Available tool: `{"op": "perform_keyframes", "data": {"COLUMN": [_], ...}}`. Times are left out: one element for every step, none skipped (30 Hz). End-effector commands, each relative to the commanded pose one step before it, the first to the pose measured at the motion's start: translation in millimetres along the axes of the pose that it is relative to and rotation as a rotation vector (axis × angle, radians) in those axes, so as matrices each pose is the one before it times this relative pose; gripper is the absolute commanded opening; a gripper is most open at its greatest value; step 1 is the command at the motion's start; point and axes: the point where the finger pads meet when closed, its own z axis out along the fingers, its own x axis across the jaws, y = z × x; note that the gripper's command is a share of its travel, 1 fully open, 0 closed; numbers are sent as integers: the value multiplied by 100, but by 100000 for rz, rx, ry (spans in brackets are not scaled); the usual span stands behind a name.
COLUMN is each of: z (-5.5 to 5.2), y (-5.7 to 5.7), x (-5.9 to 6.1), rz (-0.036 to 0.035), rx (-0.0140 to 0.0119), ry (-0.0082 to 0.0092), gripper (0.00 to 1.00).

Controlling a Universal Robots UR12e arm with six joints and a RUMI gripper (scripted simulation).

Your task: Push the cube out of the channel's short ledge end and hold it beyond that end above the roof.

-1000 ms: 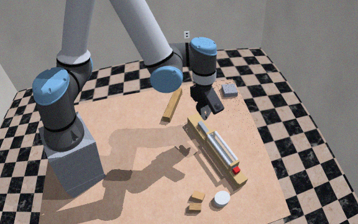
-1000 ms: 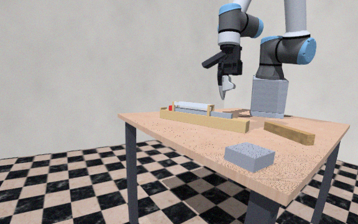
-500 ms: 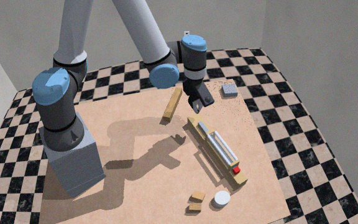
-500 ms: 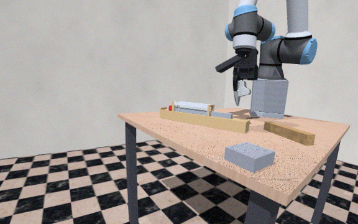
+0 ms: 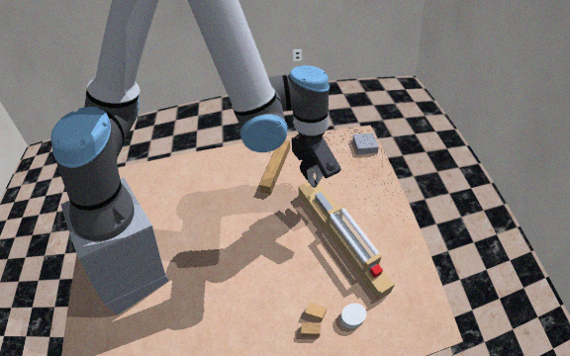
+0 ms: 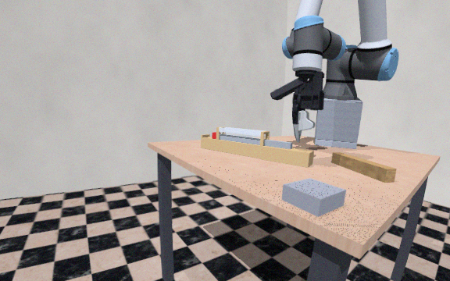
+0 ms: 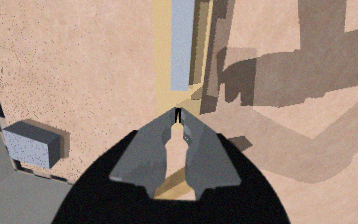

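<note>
The tan channel (image 5: 315, 207) (image 6: 256, 153) (image 7: 162, 60) lies diagonally on the table, with white roof rods (image 5: 356, 236) (image 6: 242, 131) over its middle. The red cube (image 5: 376, 270) (image 6: 214, 135) sits at the channel's near end, just past the roof, by the short ledge (image 5: 385, 286). A grey bar (image 5: 324, 202) (image 6: 277, 144) (image 7: 182, 45) lies in the channel's open far part. My gripper (image 5: 313, 181) (image 6: 298, 137) (image 7: 178, 109) is shut and empty. It points down with its tips low over the channel's far end, just behind the grey bar's end.
A long wooden stick (image 5: 275, 165) (image 6: 363, 166) lies left of the channel's far end. A grey block (image 5: 365, 143) (image 6: 313, 196) (image 7: 30, 145) sits near the table's far corner. Two small wooden blocks (image 5: 315, 311) (image 5: 311, 328) and a white cylinder (image 5: 353, 316) lie near the ledge end. The robot base (image 5: 112, 267) stands at the left.
</note>
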Motion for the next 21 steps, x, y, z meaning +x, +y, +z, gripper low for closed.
{"op": "perform_keyframes", "data": {"z": [927,241,225,199,167,129,89,0,0,52,21,3,0,0,0,0,0,0,0,0,0], "y": [-12,0,0,0,0,0,0,0,0,0,0,0,-100,-100,-100,-100,-100,-100,-100,-100,-100], "x": [-59,0,0,0,0,0,0,0,0,0,0,0,0,0,0,0,0,0,0,0,0], "rz": [-10,0,0,0,0,0,0,0,0,0,0,0,0,0,0,0,0,0,0,0,0], "rx": [38,0,0,0,0,0,0,0,0,0,0,0,0,0,0,0,0,0,0,0,0], "ry": [-117,0,0,0,0,0,0,0,0,0,0,0,0,0,0,0,0,0,0,0,0], "gripper": [0,0,0,0,0,0,0,0,0,0,0,0,0,0,0,0,0,0,0,0,0]}}
